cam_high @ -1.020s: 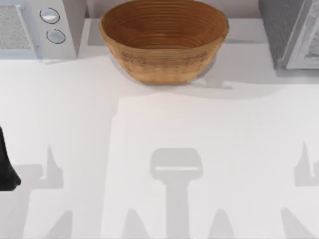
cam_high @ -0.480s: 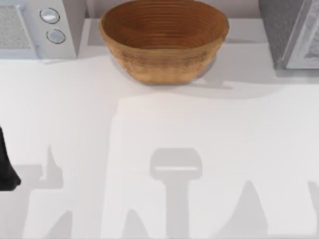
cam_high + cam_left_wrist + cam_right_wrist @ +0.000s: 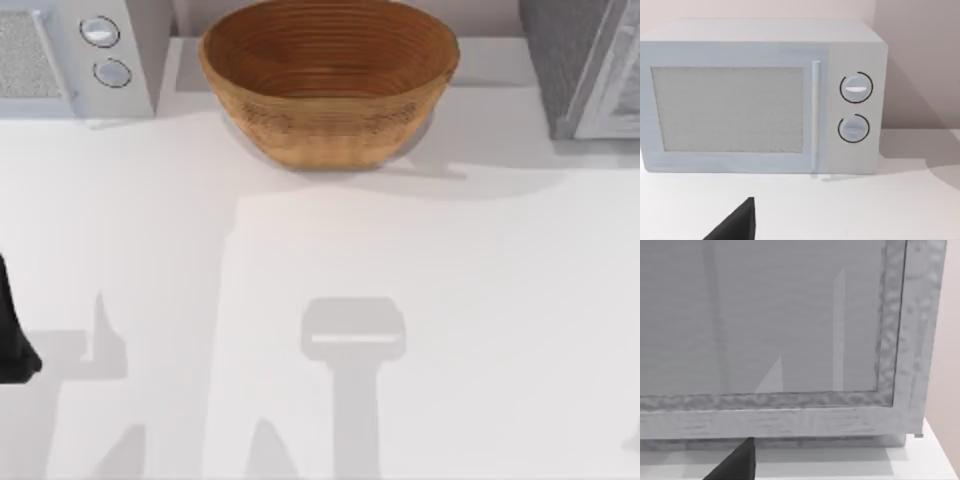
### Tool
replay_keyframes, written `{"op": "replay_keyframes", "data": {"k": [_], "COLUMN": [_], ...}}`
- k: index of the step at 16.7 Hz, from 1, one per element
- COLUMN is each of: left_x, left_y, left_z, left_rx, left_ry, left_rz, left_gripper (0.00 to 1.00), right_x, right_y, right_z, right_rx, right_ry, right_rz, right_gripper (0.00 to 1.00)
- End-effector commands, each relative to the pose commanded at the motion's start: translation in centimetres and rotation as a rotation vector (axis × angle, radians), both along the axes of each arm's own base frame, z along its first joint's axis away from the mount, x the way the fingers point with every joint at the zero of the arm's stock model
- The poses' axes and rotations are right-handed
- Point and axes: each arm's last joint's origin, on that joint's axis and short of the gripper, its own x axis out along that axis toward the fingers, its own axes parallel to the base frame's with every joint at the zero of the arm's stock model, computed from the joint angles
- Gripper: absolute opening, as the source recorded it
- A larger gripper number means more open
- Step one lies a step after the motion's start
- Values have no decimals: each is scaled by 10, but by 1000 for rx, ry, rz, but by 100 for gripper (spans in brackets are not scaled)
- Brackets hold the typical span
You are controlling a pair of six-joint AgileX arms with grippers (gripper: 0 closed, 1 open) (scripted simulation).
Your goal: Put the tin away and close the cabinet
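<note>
The tin is out of view. The grey cabinet (image 3: 575,60) stands at the table's back right corner. In the right wrist view its framed front panel (image 3: 790,315) is close ahead, and a dark tip of my right gripper (image 3: 737,464) pokes in at the picture's edge, low over the white table. My left gripper (image 3: 735,225) shows as a similar dark tip facing the microwave (image 3: 760,95). A dark part of the left arm (image 3: 10,330) sits at the table's left edge.
A large woven wooden bowl (image 3: 330,75) stands at the back middle. The white microwave (image 3: 75,55) occupies the back left corner. Arm shadows lie across the white table top (image 3: 330,260) near its front.
The right arm's shadows at the front right of the table have slid off toward the right edge. The left arm, bowl, microwave and cabinet have not moved.
</note>
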Motion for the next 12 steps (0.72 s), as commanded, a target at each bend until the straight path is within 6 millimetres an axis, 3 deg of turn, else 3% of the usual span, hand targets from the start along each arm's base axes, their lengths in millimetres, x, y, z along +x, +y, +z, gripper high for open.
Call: {"op": "replay_keyframes", "data": {"k": [3, 9, 12], "left_x": [0, 0, 0], "left_y": [0, 0, 0], "left_z": [0, 0, 0], "left_rx": [0, 0, 0], "left_ry": [0, 0, 0], "left_rz": [0, 0, 0], "left_gripper": [100, 100, 100], "right_x": [-9, -10, -5], "right_y": [-20, -22, -34], "right_z": [-4, -5, 6], "right_rx": [-25, -26, -32], "right_ry": [-19, -19, -23], "right_rz": [2, 4, 1], "right_gripper": [100, 100, 100]}}
